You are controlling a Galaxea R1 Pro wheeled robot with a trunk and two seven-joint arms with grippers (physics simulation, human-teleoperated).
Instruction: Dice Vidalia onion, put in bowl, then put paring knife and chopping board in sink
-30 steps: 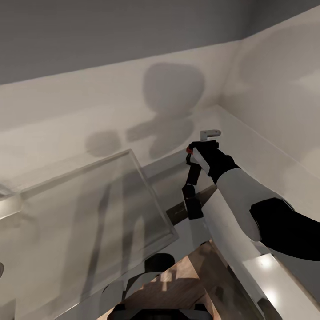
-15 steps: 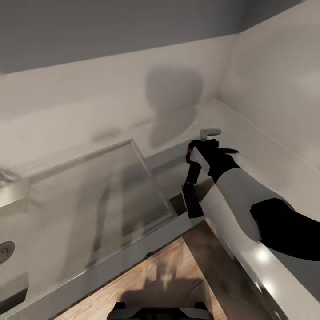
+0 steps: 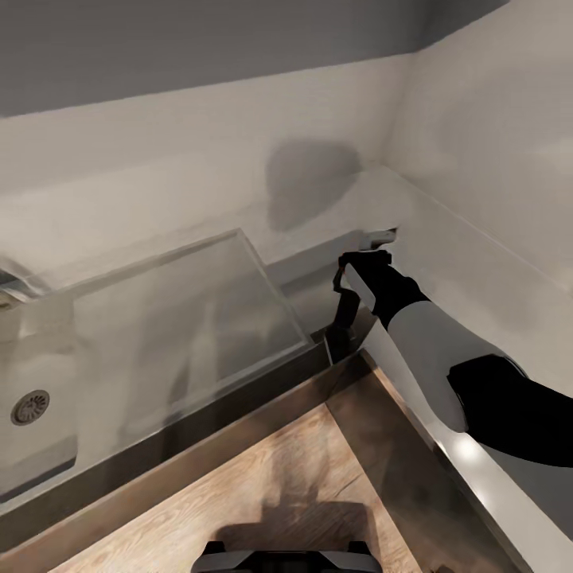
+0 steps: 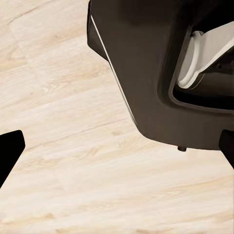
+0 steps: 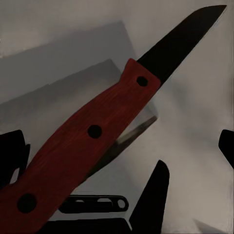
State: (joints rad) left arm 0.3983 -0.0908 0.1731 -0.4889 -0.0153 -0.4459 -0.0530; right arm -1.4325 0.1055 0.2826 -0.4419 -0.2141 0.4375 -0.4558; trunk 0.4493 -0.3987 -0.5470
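One paring knife (image 5: 97, 131) loose in front of open right pincer (image 3: 348, 314), above bench (image 3: 446, 239) beside sink (image 3: 48, 414); left pincer's state unclear.

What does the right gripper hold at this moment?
The right gripper holds nothing: it is open, with the paring knife loose in front of it; the dark blade points away past the fingers.

I saw a small paring knife (image 5: 92, 146) with a reddish-brown riveted handle and a dark pointed blade; it ran diagonally across my right wrist view, blade tip pointing away from me. My right gripper (image 5: 119, 156) was open, its black fingers (image 5: 155, 195) apart. Behind the knife lay a grey countertop (image 5: 195, 136) and a shadowed ledge.
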